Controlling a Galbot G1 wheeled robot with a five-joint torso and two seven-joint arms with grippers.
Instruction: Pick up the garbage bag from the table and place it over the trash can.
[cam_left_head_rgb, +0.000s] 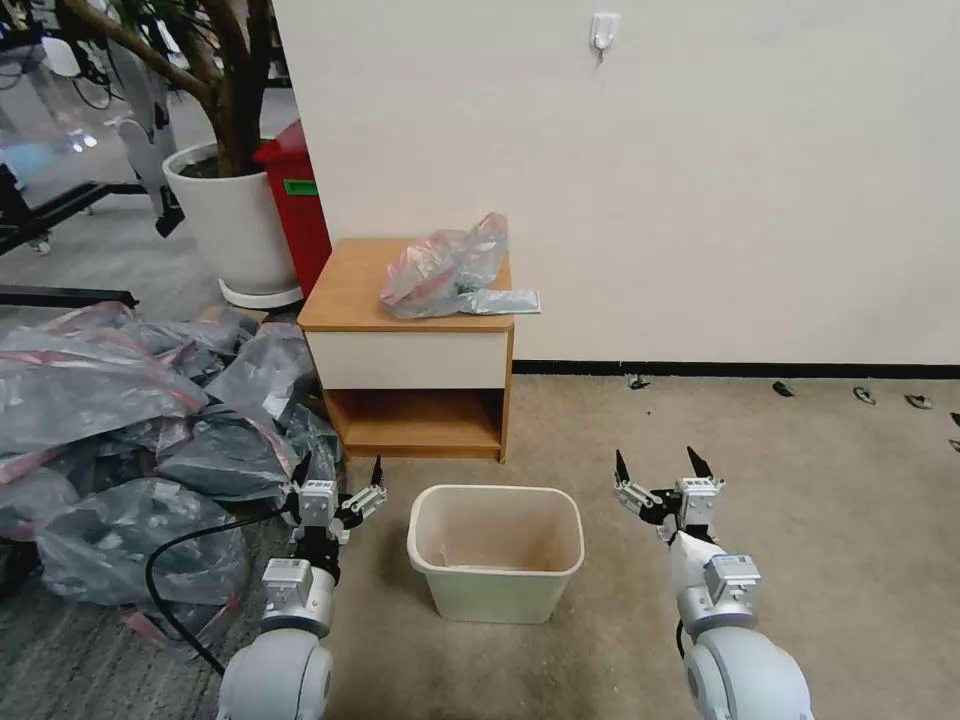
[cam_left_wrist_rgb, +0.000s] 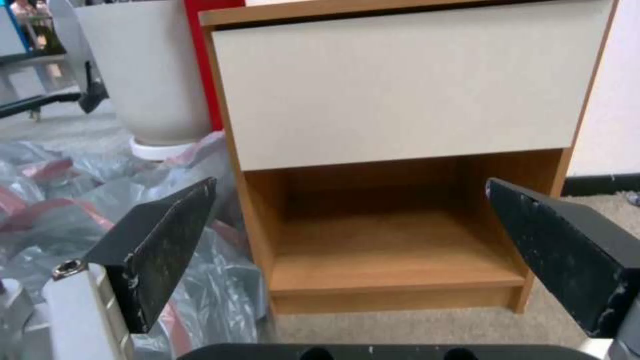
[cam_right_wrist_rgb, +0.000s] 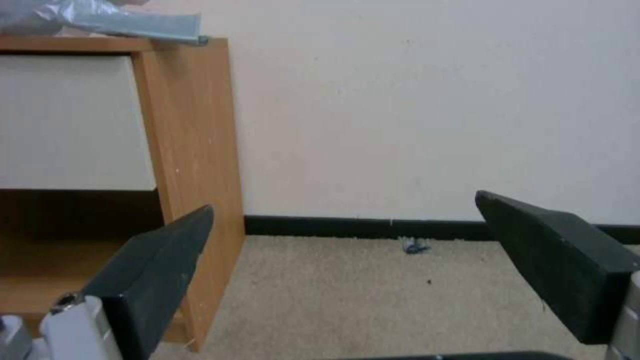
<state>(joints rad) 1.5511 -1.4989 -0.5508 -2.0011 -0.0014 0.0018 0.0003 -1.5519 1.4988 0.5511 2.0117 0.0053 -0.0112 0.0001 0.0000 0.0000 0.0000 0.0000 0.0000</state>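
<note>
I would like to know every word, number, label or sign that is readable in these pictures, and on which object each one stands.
No text can be read in any view.
Green label on the red bin: too small to read.
Blue marks on the right arm's wrist module: too small to read.
The garbage bag, the table, the trash can and the wall hook carry no visible print.
</note>
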